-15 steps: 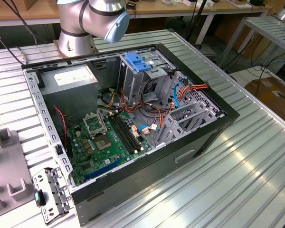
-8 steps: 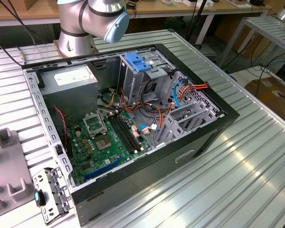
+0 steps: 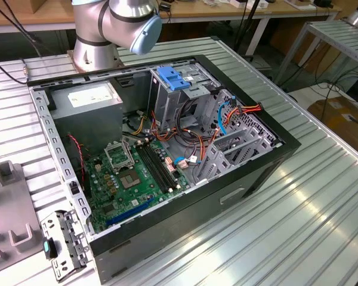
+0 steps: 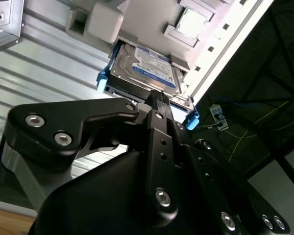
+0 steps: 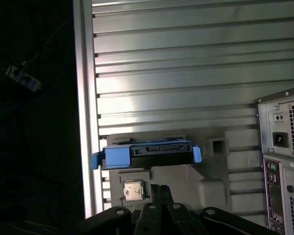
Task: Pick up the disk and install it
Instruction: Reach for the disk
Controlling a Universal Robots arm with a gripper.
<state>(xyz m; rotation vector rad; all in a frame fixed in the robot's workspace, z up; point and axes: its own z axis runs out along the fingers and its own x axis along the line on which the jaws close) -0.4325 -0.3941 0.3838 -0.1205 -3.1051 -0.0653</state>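
The disk [image 4: 147, 68] [image 5: 147, 149] is a flat drive with a blue-and-white label and a bright blue carrier frame. It lies in a slot of a light grey fixture plate [image 5: 181, 178] on the ribbed metal table, close to the table's edge. In both wrist views my gripper [image 4: 159, 95] [image 5: 160, 188] hovers above the disk, apart from it, with its black fingers together and nothing between them. The open computer case [image 3: 250, 173] lies on its side in the exterior view, with a grey drive cage and its blue clip [image 3: 173, 77] at the back.
The arm's base [image 3: 95, 36] stands behind the case. The case's rear panel [image 5: 284, 147] is close beside the fixture. Past the table edge [image 5: 85, 122] lies dark floor with cables. A small processor chip [image 5: 132, 190] rests on the fixture. The same grey fixture [image 3: 12, 226] sits at the exterior view's left.
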